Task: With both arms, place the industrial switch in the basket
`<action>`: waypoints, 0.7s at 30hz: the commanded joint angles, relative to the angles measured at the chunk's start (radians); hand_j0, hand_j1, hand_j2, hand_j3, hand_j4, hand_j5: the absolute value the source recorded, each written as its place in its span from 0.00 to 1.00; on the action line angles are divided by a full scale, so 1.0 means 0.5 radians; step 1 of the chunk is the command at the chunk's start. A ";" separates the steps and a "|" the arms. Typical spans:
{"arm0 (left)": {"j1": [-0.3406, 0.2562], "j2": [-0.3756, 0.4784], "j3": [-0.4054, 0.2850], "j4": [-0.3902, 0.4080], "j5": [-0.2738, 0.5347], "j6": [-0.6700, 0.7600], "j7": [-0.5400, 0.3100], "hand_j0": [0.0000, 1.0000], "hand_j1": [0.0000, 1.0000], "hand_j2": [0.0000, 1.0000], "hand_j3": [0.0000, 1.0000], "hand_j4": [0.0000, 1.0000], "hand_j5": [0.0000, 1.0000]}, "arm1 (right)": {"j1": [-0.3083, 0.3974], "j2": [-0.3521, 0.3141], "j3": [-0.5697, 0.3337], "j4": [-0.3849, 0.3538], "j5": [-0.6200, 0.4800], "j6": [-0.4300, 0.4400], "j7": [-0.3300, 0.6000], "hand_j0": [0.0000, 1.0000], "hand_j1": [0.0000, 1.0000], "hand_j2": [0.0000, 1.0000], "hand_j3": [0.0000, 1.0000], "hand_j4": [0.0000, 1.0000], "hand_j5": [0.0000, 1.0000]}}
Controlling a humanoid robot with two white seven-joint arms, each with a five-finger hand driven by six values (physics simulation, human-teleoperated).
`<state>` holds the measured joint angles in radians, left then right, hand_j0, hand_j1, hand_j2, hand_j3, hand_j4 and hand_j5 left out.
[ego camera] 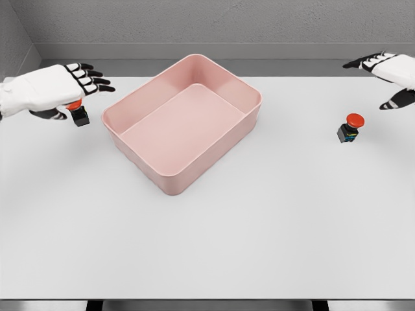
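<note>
The fingers [91, 76] of the left hand [55, 89] reach out over one industrial switch [78, 115] at the far left of the table [214, 246], just beside the pink basket [183, 123]; the thumb sits low beside the switch's red cap, but I cannot tell whether the hand is truly clamping it or only lying over it. The right hand [389, 74] hovers at the far right edge with its fingers spread and holding nothing, near a second switch [350, 128] that stands upright on the table, well apart from the basket. Each switch looks like a small, rigid block: a dark square body topped by a rounded red mushroom button. It is probably light and stiff, unlikely to deform or break under a firm pinch. The domed cap looks smooth and would likely slip from the fingertips, and pressing on it could tip the piece over. The flat sides of the dark body seem the better place to take hold, thumb against one face and fingers against the opposite face, low enough to stay stable. The basket is open, empty and shallow, so a short lift should clear its rim.
</note>
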<state>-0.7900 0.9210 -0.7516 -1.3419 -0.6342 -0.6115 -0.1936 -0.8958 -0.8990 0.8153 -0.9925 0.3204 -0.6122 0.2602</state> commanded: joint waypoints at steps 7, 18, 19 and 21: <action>-0.080 -0.139 -0.095 0.303 -0.066 0.001 -0.165 1.00 1.00 1.00 1.00 1.00 1.00 | -0.025 -0.138 0.241 -0.190 -0.012 0.003 0.001 1.00 1.00 1.00 1.00 1.00 1.00; -0.218 -0.363 -0.092 0.736 -0.220 0.001 -0.153 1.00 1.00 1.00 1.00 1.00 1.00 | -0.037 -0.129 0.428 -0.233 -0.012 0.003 0.001 1.00 1.00 1.00 1.00 1.00 1.00; -0.218 -0.372 -0.092 0.760 -0.223 0.001 -0.153 1.00 1.00 1.00 1.00 1.00 1.00 | -0.037 -0.129 0.428 -0.233 -0.012 0.003 0.001 1.00 1.00 1.00 1.00 1.00 1.00; -0.221 -0.372 -0.092 0.769 -0.226 0.001 -0.153 1.00 1.00 1.00 1.00 1.00 1.00 | -0.037 -0.129 0.428 -0.230 -0.012 0.003 0.001 1.00 1.00 1.00 1.00 1.00 1.00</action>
<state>-0.9004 0.7449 -0.7993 -0.9803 -0.7416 -0.6122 -0.2707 -0.9143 -0.9625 1.0248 -1.1073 0.3201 -0.6122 0.2613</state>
